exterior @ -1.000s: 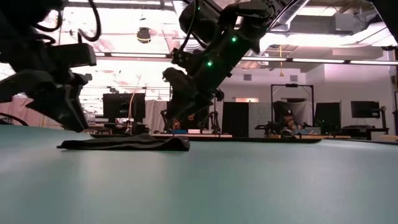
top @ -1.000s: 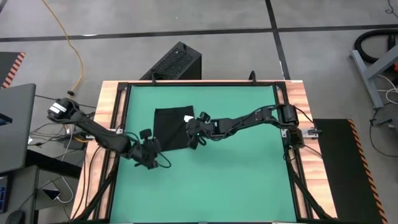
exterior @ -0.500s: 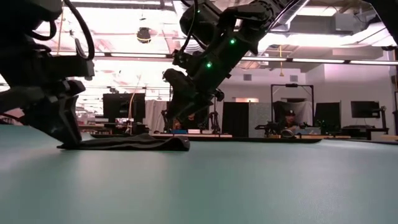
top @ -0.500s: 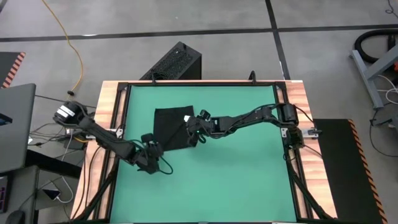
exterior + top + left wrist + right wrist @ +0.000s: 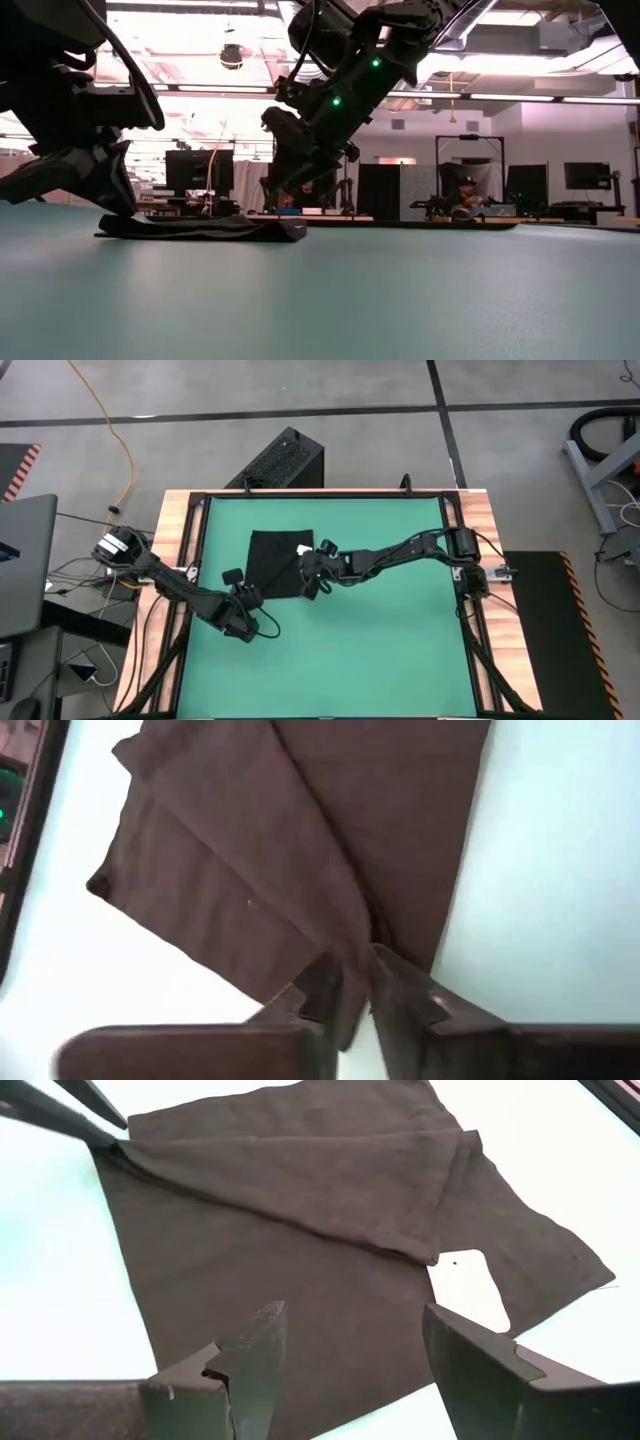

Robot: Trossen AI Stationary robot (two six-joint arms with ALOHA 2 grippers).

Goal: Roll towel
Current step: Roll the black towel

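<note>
The towel point(image 5: 275, 565) lies flat on the green table mat point(image 5: 400, 650), left of centre in the high view, roughly square with its edges running parallel to the mat's own. The left gripper point(image 5: 247, 600) sits at the towel's lower-left corner, in the lower-left part of that frame, and the left wrist view shows its fingers point(image 5: 330, 985) drawn narrow with a lip of dark cloth pinched between them. The towel spreads away from this grip toward the upper right of the high view, so any lift or fold from here would carry the corner across the cloth's body.

The right gripper point(image 5: 314, 575) hangs over the towel's right edge, just right of centre in the high view. Its fingers point(image 5: 255, 1345) stand wide apart with nothing between them, the cloth just ahead of and below them. Both arms are at the towel; the left one alone has hold of it.

The cloth is thin, matte and limp, with a fine weave. One flap is already folded over diagonally, making a raised triangular layer with a soft crease point(image 5: 300, 1220). A small white tag point(image 5: 468, 1288) lies at the edge nearest the right gripper. In the low view the towel point(image 5: 200, 227) is a low, dark, slightly rumpled strip on the mat. It should drape and sag rather than hold shape when raised.
</note>
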